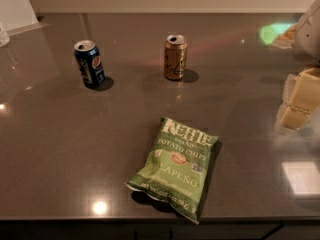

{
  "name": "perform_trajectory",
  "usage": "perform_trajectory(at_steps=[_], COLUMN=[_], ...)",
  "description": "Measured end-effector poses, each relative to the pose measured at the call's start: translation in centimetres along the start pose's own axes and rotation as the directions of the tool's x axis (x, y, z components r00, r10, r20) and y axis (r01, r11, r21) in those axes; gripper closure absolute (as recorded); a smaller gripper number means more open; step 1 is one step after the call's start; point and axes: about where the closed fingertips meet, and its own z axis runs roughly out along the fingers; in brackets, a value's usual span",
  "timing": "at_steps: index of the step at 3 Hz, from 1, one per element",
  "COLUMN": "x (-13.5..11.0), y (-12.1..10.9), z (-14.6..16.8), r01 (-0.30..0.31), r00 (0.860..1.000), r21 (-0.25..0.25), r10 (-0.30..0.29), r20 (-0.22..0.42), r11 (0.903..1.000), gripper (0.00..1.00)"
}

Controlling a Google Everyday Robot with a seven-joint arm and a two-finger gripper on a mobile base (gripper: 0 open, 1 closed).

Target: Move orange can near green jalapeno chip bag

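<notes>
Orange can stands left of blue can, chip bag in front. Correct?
No. The small orange-brown metallic can stands right of the dark blue can, not left, per camera view. The flat green crinkly chip bag lies in front. The claw is at the right edge.

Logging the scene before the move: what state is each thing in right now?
orange can: upright, standing apart from the bag
blue can: upright, left of the orange can
chip bag: lying flat, label up
gripper: at the right edge, away from both cans
</notes>
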Motion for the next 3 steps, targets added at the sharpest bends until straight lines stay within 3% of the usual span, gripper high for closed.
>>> perform_trajectory(at_steps=[1, 3], x=[0.0, -2.8], y=[0.0, -3.3], z=[0.0, 1.6], r01=[0.000, -0.030], r00=[1.000, 0.995], r21=[0.002, 0.017], r10=[0.000, 0.028], r20=[0.001, 0.098], r11=[1.0000, 0.9994], gripper=[0.00, 0.00])
